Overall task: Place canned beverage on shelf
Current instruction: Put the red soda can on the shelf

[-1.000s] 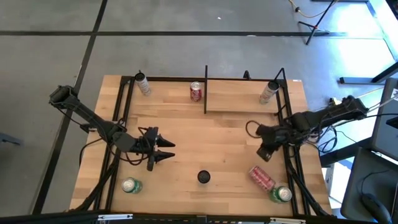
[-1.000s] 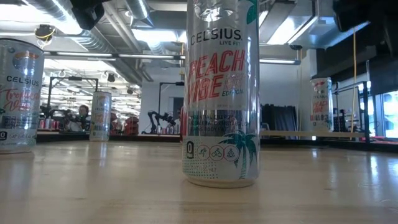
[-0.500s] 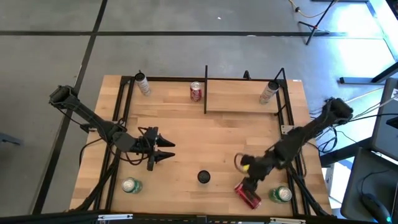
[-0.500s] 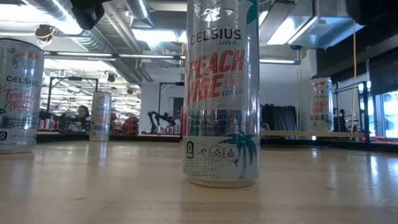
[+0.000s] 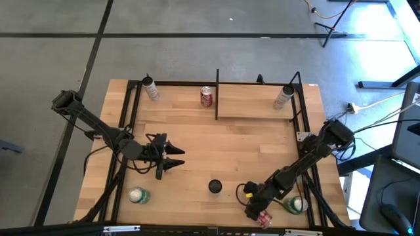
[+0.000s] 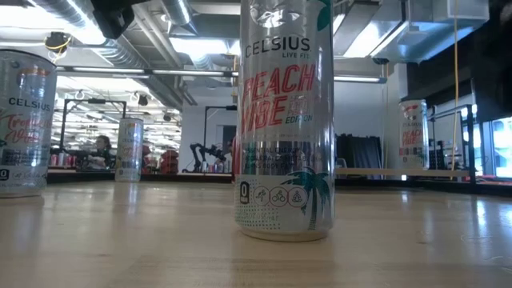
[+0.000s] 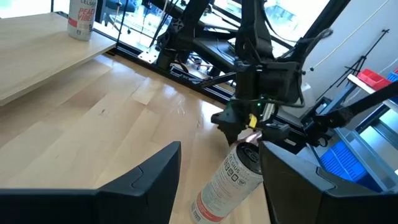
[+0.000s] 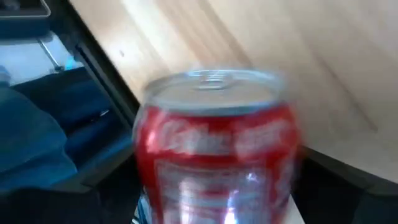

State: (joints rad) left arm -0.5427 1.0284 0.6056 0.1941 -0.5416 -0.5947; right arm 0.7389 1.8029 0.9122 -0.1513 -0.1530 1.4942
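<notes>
A red can (image 5: 265, 218) lies on its side close to the table's near edge, right of centre. It fills the right wrist view (image 8: 214, 143), top end toward the camera. My right gripper (image 5: 258, 210) slants down over it, open, with one dark finger at each side of the can. My left gripper (image 5: 173, 159) hovers open and empty over the left middle of the table. The shelf (image 5: 256, 109), a light board framed in black rods, stands at the far right with a tall silver can (image 5: 283, 97) upright on it. My right gripper comes at the red can's body (image 8: 186, 162) slanting down from the table's far right, one finger on each side of it. The can itself hides the fingertips, so I cannot tell whether they touch it.
A tall Celsius can (image 5: 215, 187) stands just left of my right gripper and fills the low view (image 6: 284, 120). Green cans stand near front left (image 5: 138, 195) and front right (image 5: 296, 204). Another red can (image 5: 207, 96) and a silver can (image 5: 150, 88) stand at the far edge.
My right arm has swung down from the right middle toward the table's near edge. The lying red can has shifted with it, from beside the right rail to close by the near edge. My left arm has kept still.
</notes>
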